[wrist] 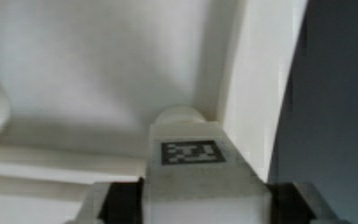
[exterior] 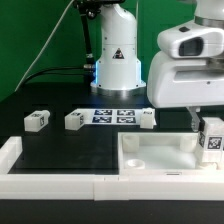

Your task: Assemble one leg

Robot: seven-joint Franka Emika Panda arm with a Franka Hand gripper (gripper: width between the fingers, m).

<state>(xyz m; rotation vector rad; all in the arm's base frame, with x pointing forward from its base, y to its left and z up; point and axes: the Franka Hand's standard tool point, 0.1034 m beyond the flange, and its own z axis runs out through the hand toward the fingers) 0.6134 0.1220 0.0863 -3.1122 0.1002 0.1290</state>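
Note:
My gripper [exterior: 207, 128] is shut on a leg [exterior: 211, 139], a small chunky white block with a black-and-white tag, and holds it at the right rim of the large white tray-shaped piece [exterior: 150, 163]. In the wrist view the held leg [wrist: 197, 160] sits between my two dark fingers [wrist: 126, 200], its tagged end pointing into a corner of the tray-shaped piece [wrist: 105, 90]. Three more legs lie on the black table: one at the exterior view's left [exterior: 38, 120], one beside it [exterior: 76, 119], one near the middle [exterior: 147, 118].
The marker board [exterior: 112, 116] lies flat at the foot of the arm's white base [exterior: 116, 62]. A long white raised wall [exterior: 60, 180] runs along the front and left of the table. Cables hang at the back left.

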